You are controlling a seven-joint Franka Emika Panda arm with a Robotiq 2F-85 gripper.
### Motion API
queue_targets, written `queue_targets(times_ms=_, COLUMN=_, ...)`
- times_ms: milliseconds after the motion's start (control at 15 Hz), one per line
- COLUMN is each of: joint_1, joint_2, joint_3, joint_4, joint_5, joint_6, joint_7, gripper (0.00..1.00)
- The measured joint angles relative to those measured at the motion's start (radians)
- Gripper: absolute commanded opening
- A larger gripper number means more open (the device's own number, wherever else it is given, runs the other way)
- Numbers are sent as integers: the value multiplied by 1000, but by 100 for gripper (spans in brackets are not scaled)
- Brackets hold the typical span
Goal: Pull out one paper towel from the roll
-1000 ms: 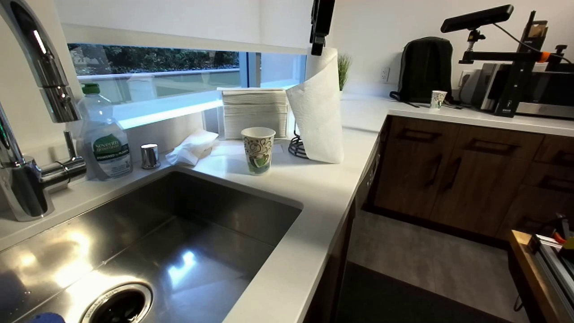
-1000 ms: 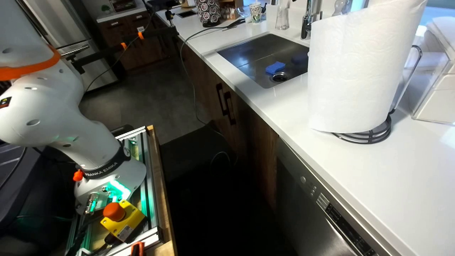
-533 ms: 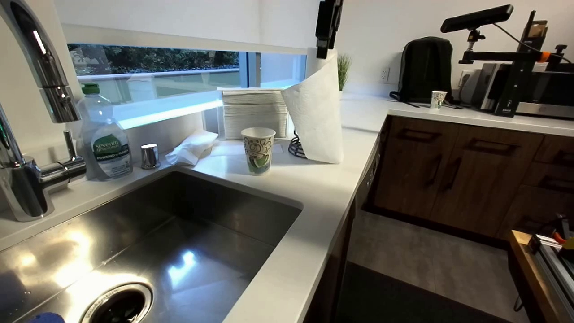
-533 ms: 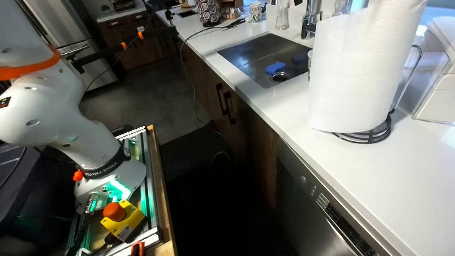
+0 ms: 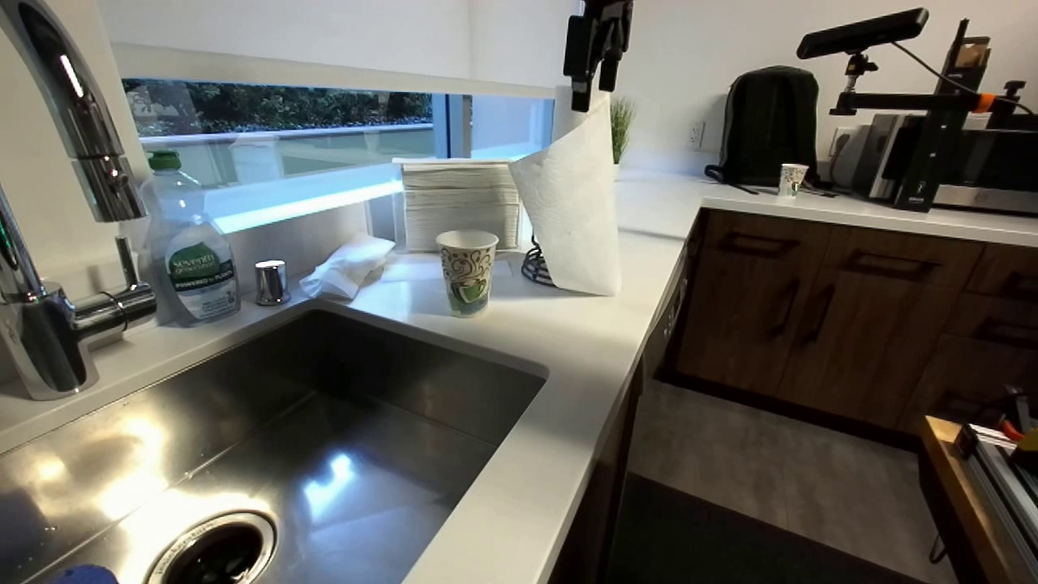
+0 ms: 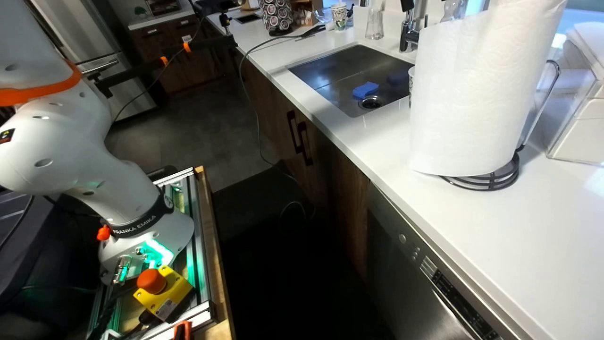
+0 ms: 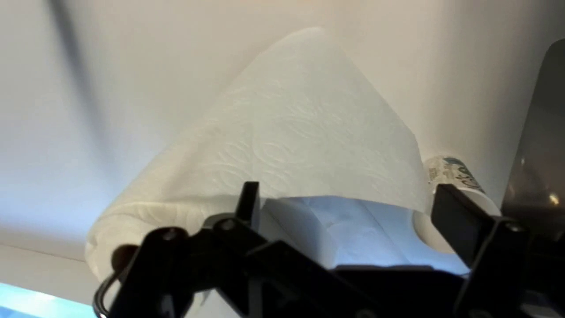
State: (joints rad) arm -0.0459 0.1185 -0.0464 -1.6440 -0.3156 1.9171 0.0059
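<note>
1. In an exterior view the gripper (image 5: 594,96) hangs pointing down by the top edge of the loose paper towel (image 5: 572,211); jaws apart, nothing held. Depth's unclear, so can't tell if a tip touches. The patterned cup (image 5: 468,280) stands upright nearby on the counter (image 5: 585,341); a pull swung that way could knock it, b/c the loose paper juts that side.

2. In an exterior view the roll (image 6: 514,71) stands on its wire holder (image 6: 492,182), paper towel attached & standing off on the cup's side. A dark bit at the top edge may be the gripper; jaw state can't be told here. Risk: holder looks light, so a hard tug prob. drags or tips it; roll may spin & pay out extra sheets.

3. Wrist view: jaws spread wide w/ no paper clamped; the paper towel's top edge runs b/w them in this view. They seem lined up along it, not across, so closing as-is may only bunch the paper or slip off b/c it's thin & soft. Too high = a grab at air. A corner-only pinch = prob. a ripped scrap, not a whole sheet. One jaw partly hides the cup; sideways travel there could bump it.
</note>
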Motion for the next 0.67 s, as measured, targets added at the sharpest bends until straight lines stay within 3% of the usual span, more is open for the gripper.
queue_targets(times_ms=333, joint_1=1, joint_2=11, joint_3=-12, joint_4=26, joint_5=-26, joint_6=-150, joint_7=222, gripper=100)
queue_targets(times_ms=667, joint_1=-2, joint_2=13, joint_3=-22, joint_4=92, joint_5=90, joint_6=-334, joint_7=369, gripper=100)
